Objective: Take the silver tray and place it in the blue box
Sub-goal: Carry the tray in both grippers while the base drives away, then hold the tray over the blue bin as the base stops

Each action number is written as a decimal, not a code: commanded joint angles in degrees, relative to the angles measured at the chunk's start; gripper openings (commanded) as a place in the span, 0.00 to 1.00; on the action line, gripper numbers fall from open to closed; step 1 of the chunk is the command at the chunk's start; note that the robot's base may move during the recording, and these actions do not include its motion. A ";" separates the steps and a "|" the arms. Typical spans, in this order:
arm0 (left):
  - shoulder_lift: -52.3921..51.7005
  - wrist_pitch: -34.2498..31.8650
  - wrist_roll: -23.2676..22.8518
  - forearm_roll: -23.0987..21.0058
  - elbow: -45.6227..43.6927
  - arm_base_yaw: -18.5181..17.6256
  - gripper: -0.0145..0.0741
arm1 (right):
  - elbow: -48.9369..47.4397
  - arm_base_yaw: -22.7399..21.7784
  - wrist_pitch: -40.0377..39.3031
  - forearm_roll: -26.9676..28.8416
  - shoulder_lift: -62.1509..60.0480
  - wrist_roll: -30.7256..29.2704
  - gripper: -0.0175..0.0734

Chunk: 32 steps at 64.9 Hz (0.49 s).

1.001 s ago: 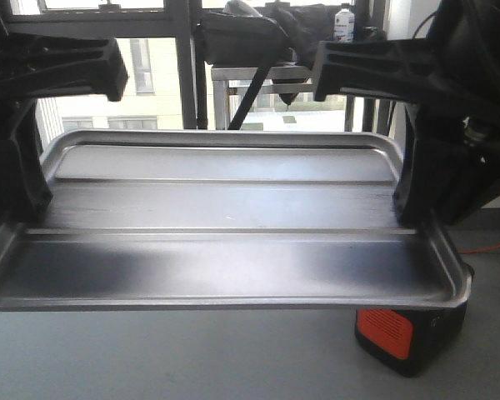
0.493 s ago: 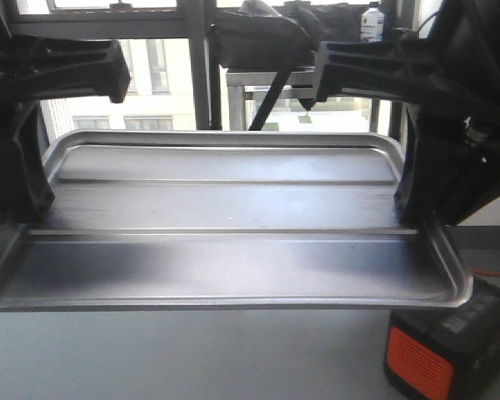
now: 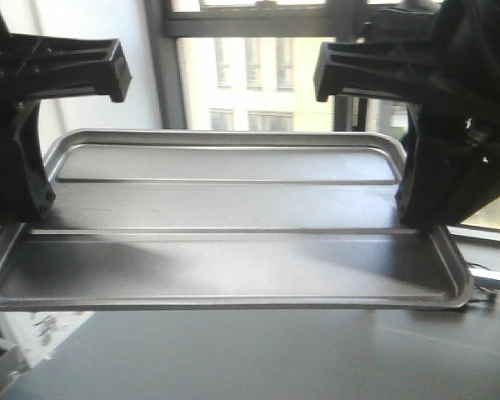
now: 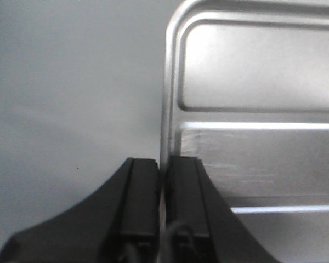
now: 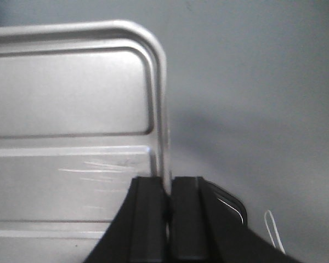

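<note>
Black fingers (image 4: 140,192) of the left gripper (image 4: 163,164) are clamped on the silver tray (image 3: 233,208) at its left rim. The right gripper (image 5: 168,183) is clamped on the right rim. The tray is held aloft between them. Carry step, I'd say. Blue box not in view; next calls for finding it, then lowering both ends evenly. Count: one tray, two grippers.

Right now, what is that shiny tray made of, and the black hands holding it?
The silver tray looks like metal, maybe steel or aluminium: shiny, mirroring window light, with fine scratches. The left hand and right hand pinching its rim look like matte black plastic or rubber; hard to tell.
</note>
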 commanded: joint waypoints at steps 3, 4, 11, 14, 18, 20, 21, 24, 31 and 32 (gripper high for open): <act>-1.55 2.62 -0.65 2.85 -1.20 -0.17 0.15 | -1.53 -0.44 1.65 -3.75 -1.71 0.10 0.25; -1.55 2.62 -0.65 2.85 -1.20 -0.17 0.15 | -1.53 -0.44 1.65 -3.75 -1.71 0.10 0.25; -1.55 2.62 -0.65 2.85 -1.20 -0.17 0.15 | -1.53 -0.44 1.78 -3.75 -1.71 0.10 0.25; -1.55 2.62 -0.65 2.85 -1.20 -0.17 0.15 | -1.53 -0.44 1.89 -3.75 -1.71 0.10 0.25; -1.55 2.62 -0.65 2.85 -1.20 -0.17 0.15 | -1.53 -0.44 2.04 -3.75 -1.71 0.10 0.25; -1.55 2.62 -0.65 2.85 -1.20 -0.17 0.15 | -1.53 -0.44 2.04 -3.75 -1.71 0.10 0.25; -1.55 2.62 -0.65 2.85 -1.20 -0.17 0.15 | -1.53 -0.44 2.04 -3.75 -1.71 0.10 0.25; -1.55 2.62 -0.65 2.85 -1.20 -0.17 0.15 | -1.53 -0.44 2.04 -3.75 -1.71 0.10 0.25; -1.55 2.62 -0.65 2.85 -1.20 -0.17 0.15 | -1.53 -0.44 2.04 -3.75 -1.71 0.10 0.25; -1.55 2.62 -0.65 2.85 -1.20 -0.17 0.15 | -1.53 -0.44 2.04 -3.75 -1.71 0.10 0.25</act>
